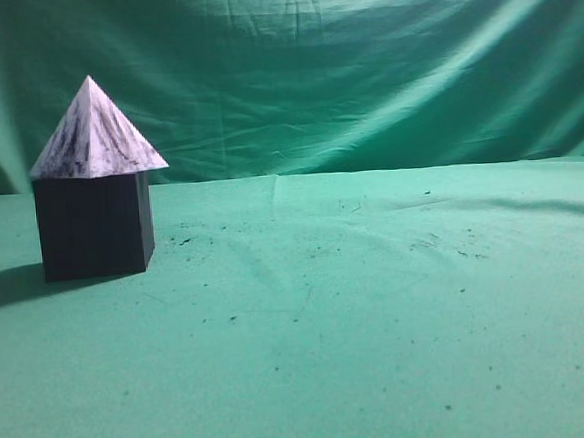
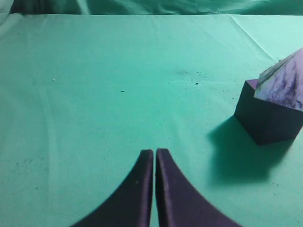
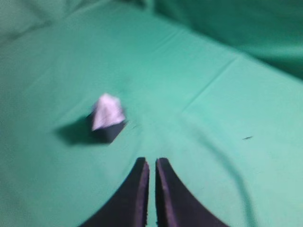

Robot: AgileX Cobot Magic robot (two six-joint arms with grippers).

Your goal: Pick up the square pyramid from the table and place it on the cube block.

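Observation:
The square pyramid (image 1: pixel 94 133), white with dark marbled streaks, sits upright on top of the dark cube block (image 1: pixel 94 225) at the left of the green table (image 1: pixel 359 315). The pair also shows at the right edge of the left wrist view, pyramid (image 2: pixel 284 85) on cube (image 2: pixel 267 118), and far off and blurred in the right wrist view, pyramid (image 3: pixel 107 110) on cube (image 3: pixel 108 131). My left gripper (image 2: pixel 155 152) is shut and empty, low over the cloth, left of the cube. My right gripper (image 3: pixel 151 162) is shut and empty, well back from the stack. Neither gripper shows in the exterior view.
A wrinkled green cloth backdrop (image 1: pixel 361 64) hangs behind the table. Small dark specks (image 1: pixel 434 239) dot the cloth.

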